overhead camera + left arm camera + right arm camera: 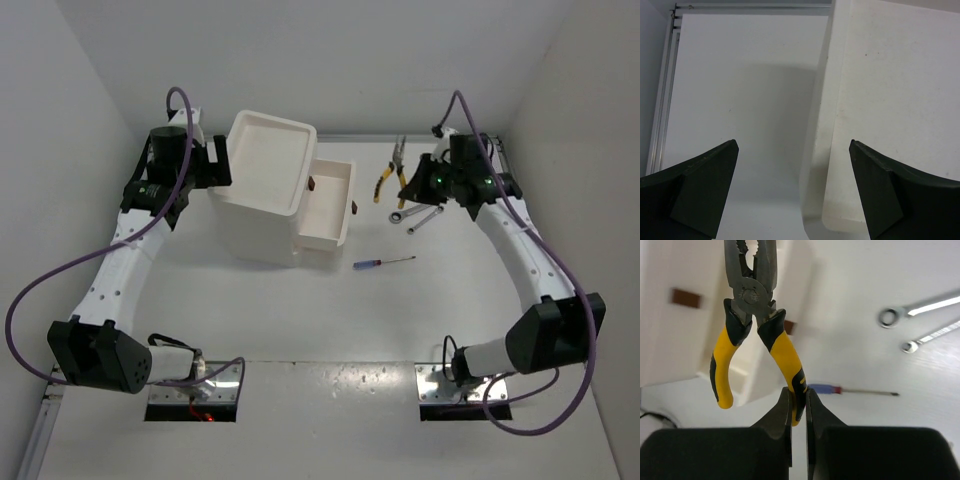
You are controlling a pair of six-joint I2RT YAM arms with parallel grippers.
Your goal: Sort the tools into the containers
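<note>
- Holding yellow pliers [784, 347] in right gripper [798, 396], clenched on one handle, right of the cabinet [250, 225].
- Left gripper [792, 147] spread, empty, beside cabinet.
- I see nothing sorted yet: wrenches [925, 306], screwdriver [384, 262] on table [300, 320]; drawers [347, 190] look empty.

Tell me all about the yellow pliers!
The yellow-handled pliers have a grey metal nose, a round pivot and two curved yellow-and-black handles, spread apart. The right tool is shut on one handle's end; the other handle is free. The nose points away from it. From above, they are right of the open drawer.
</note>
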